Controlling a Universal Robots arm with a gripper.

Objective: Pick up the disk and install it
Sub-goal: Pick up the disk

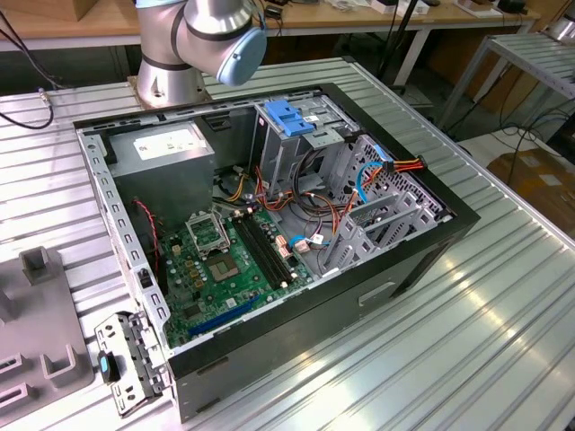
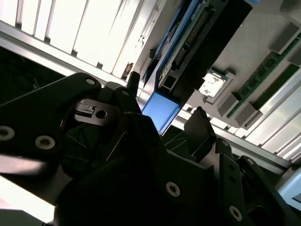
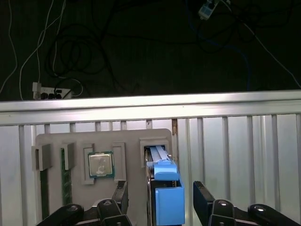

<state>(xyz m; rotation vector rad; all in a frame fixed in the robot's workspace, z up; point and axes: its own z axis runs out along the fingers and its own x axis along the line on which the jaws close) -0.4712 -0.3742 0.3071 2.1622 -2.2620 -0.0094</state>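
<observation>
Disk [image 3: 168, 207] on edge in tray [image 3: 61, 140] slot; pincer [image 3: 160, 188] released, straddling it, not touching

Smooth blue plastic on disk [image 3: 168, 200]

disk [image 3: 168, 207] | near end cut off (picture edge) | arm [image 1: 202, 36] | mostly cropped

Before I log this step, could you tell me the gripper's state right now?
Gripper: open, straddling the disk, not clamped on it.
</observation>
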